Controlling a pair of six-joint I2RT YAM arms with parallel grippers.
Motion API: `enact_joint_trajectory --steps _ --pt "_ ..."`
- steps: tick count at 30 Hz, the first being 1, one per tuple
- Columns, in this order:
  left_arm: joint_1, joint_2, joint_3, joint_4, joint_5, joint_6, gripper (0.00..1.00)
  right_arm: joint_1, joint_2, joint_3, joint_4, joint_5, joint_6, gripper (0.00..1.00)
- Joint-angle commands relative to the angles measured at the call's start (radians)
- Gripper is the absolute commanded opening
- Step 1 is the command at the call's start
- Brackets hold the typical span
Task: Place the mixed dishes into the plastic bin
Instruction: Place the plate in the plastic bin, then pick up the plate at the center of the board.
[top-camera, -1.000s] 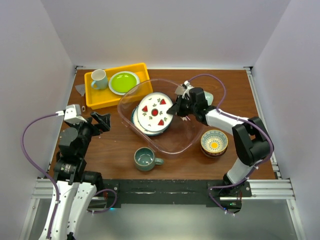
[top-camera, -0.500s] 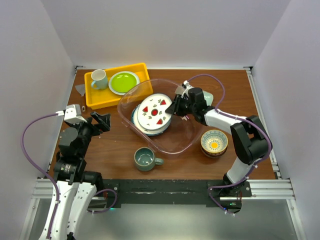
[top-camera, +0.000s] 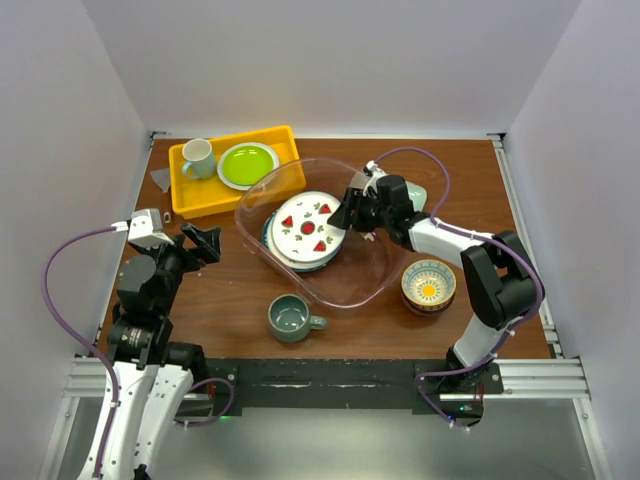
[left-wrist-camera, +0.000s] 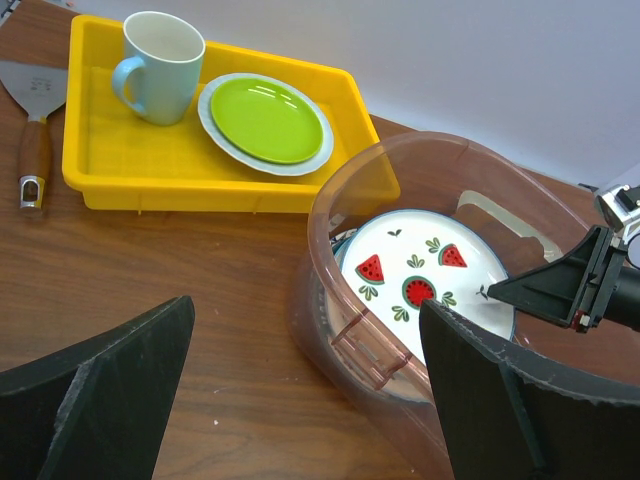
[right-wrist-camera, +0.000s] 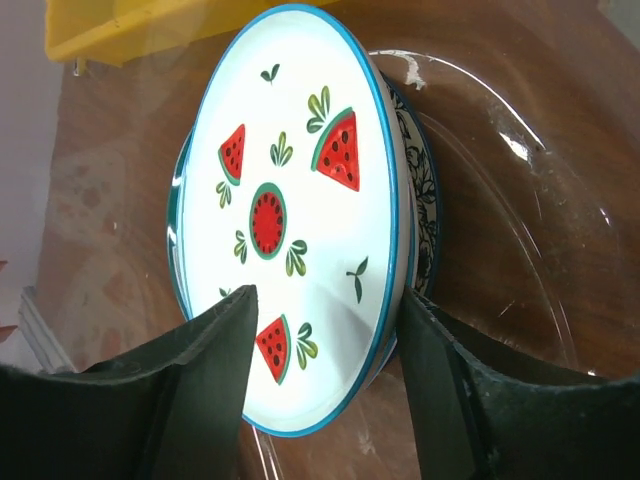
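The plastic bin (top-camera: 362, 272) sits in the middle of the brown tabletop (top-camera: 230, 290). Inside it is a small stack of plates. The top one is a white plate (top-camera: 307, 227) with red watermelon slices painted on it and a blue edge. It lies on the plates under it, tipped just a little. One of the plates under it has a dark flower pattern on its rim (right-wrist-camera: 425, 215).

The right hand (top-camera: 342, 215) reaches into the bin from the right side. Its two fingers (right-wrist-camera: 200, 380) are spread apart, with the near edge of the white plate between them. They are not pinching the plate.

The left hand (top-camera: 200, 243) is over the tabletop to the left of the bin, well apart from it. Its fingers (left-wrist-camera: 100, 390) are spread wide and it holds nothing.

A grey-green mug (top-camera: 290, 318) stands on the tabletop just in front of the bin, with its handle pointing right. A small bowl (top-camera: 429, 284) that is yellow inside sits to the right of the bin, near the right arm. Both are outside the bin.

At the back left is a yellow tray (top-camera: 190, 195). In it are a lime-green plate (top-camera: 247, 163) and a pale mug (top-camera: 198, 157), side by side. A small spatula (left-wrist-camera: 33, 150) with a wooden handle lies just left of the tray
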Motion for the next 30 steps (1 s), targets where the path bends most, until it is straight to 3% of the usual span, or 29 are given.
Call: enact_joint_trajectory --steps 1,5,12,20,26,30 --pt "-0.001 -0.005 -0.006 0.050 0.009 0.026 1.00 0.003 -0.005 0.013 0.075 0.014 -0.061 0.66" --pt "-0.001 -0.005 -0.008 0.050 0.011 0.026 1.00 0.003 -0.017 0.014 0.075 -0.017 -0.119 0.83" --pt "-0.001 -0.012 -0.008 0.053 0.015 0.026 1.00 0.003 -0.043 0.022 0.044 -0.063 -0.246 0.98" --pt "-0.001 -0.024 -0.008 0.053 0.018 0.026 1.00 0.004 -0.106 0.072 -0.088 -0.140 -0.502 0.98" --pt "-0.003 -0.033 -0.010 0.056 0.028 0.028 1.00 0.003 -0.173 0.151 -0.311 -0.210 -0.835 0.98" --pt "-0.007 -0.044 -0.010 0.059 0.029 0.028 1.00 0.003 -0.215 0.186 -0.478 -0.264 -0.972 0.98"
